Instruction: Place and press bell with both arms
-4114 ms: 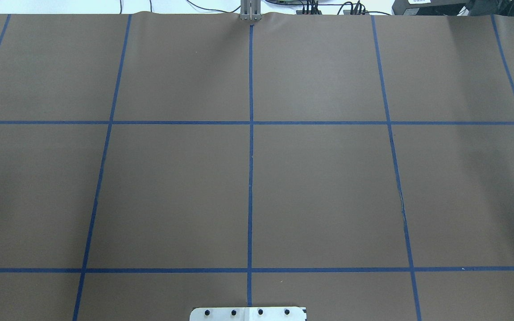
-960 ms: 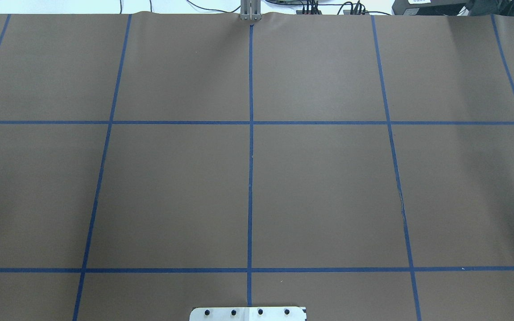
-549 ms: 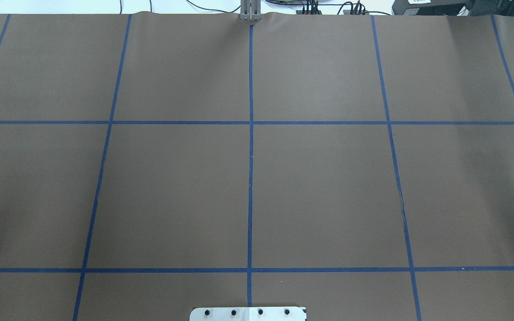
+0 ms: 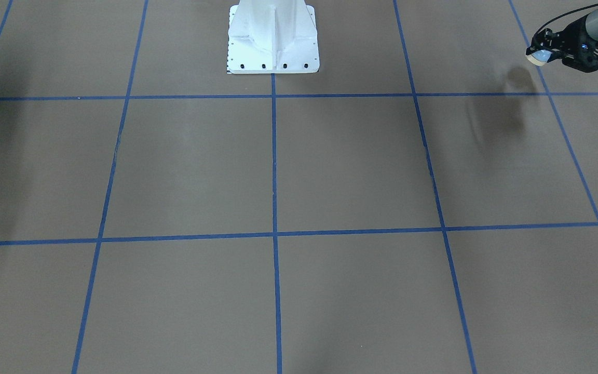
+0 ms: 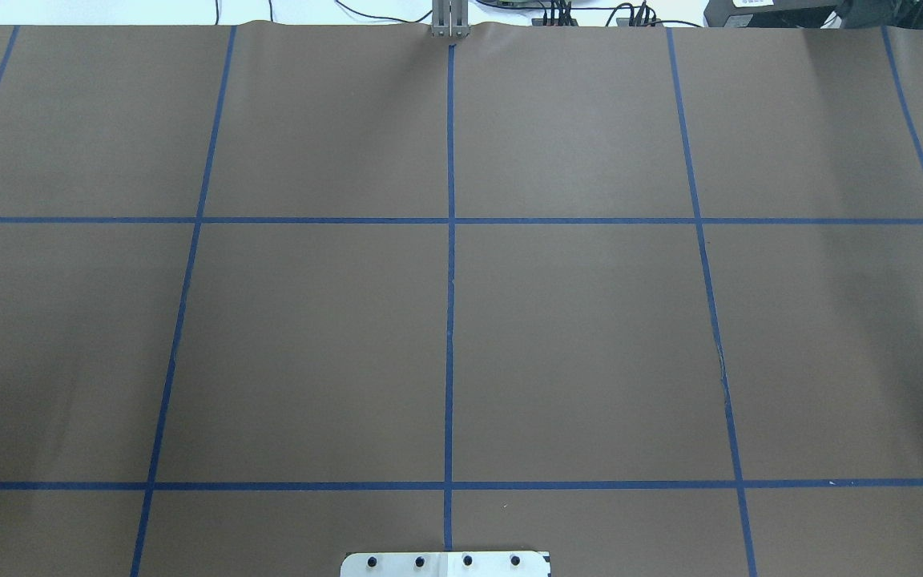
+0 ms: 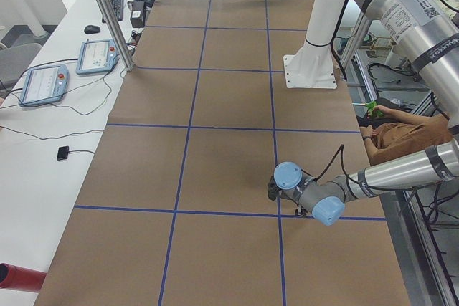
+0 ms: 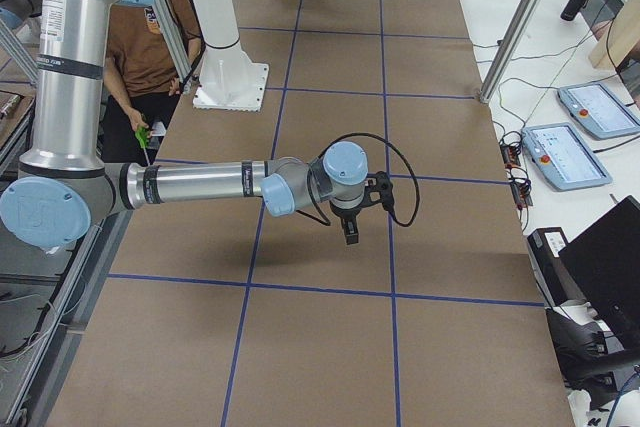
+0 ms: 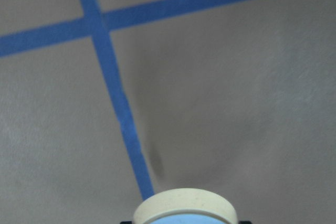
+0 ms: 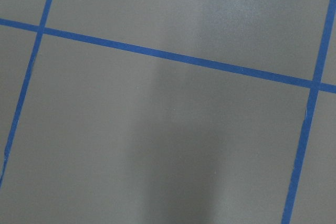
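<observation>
We find the bell (image 4: 538,56) clearly in only two views. In the front-facing view the left pincer (image 4: 544,52) is closed on it and holds it in the air, and a dark shadow (image 4: 506,111) lies on the table (image 4: 330,166) under the pincer. The left wrist view shows what that one cannot: the bell's cream rim (image 8: 184,205) stands just ahead of the pincer, the blue dome behind it, and a crossing of blue tape lines (image 8: 113,103) lies further ahead on the brown cover. From the table's left end the left arm (image 6: 387,173) hides the bell. The right pincer (image 7: 350,232) appears clearly only in the view from the right end, where it points down over the table at the end of the right arm (image 7: 200,185); it is open. Its wrist view gives only the cover and tape. The overhead view gives only the taped cover, the foot of the white pedestal (image 5: 445,564), and cables and black equipment past the far edge.
</observation>
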### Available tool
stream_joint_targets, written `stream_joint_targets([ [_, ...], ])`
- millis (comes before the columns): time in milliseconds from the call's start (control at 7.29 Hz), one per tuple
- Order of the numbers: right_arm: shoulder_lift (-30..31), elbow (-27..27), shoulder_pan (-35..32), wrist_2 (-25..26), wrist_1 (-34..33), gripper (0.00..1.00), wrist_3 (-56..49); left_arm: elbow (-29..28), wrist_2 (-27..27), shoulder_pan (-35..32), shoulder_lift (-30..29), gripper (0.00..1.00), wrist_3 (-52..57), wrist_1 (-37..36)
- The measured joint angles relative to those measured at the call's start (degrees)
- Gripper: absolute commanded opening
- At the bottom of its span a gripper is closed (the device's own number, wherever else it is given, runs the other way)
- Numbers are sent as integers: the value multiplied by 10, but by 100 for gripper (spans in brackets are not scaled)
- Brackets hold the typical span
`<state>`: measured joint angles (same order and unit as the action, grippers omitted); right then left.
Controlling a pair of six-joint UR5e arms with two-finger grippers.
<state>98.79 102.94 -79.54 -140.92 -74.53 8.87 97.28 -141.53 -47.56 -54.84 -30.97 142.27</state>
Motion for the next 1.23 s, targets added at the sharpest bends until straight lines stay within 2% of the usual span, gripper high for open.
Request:
stream_joint_targets([
  [411, 3, -2, 0, 0, 0, 100, 0, 95, 15, -43, -50, 24, 1, -123],
  [686, 3, -2, 0, 1, 0, 100, -1, 126, 33, -52, -125, 24, 2, -226],
  [960, 3, -5, 0, 8, 0, 100, -1, 139, 49, -60, -250, 24, 4, -375],
  [1234, 2, -10, 0, 11, 0, 100, -1, 127, 68, -59, -423, 25, 5, -553],
])
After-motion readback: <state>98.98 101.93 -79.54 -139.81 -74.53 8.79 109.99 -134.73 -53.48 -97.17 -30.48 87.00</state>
